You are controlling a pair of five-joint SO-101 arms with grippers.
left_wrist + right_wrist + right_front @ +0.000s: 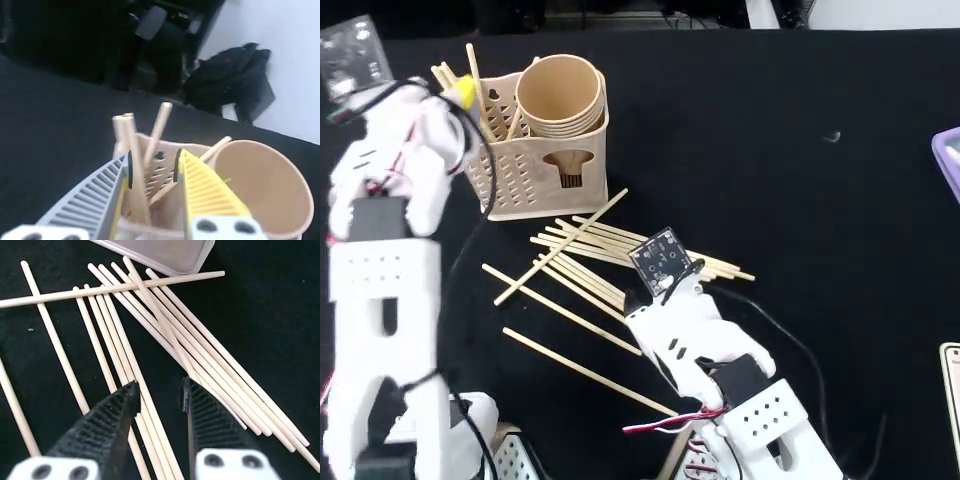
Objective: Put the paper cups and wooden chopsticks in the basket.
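Chopsticks [165,335] beneath spread right fingers [215,425]; left fingers [205,190] apart above basket [535,185].

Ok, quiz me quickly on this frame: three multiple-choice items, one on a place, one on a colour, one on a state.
1. The paper cups sit: A) in the basket; B) beside it; C) in a gripper.
2. The fingers of the right gripper are: A) yellow; B) black; C) red.
3. The right gripper is: A) shut on a chopstick; B) shut on a cup; C) open.
Answers: 1 A, the stack stands inside the basket's walls. 2 B, both show black in its wrist view. 3 C, a gap shows between them above the loose chopsticks.
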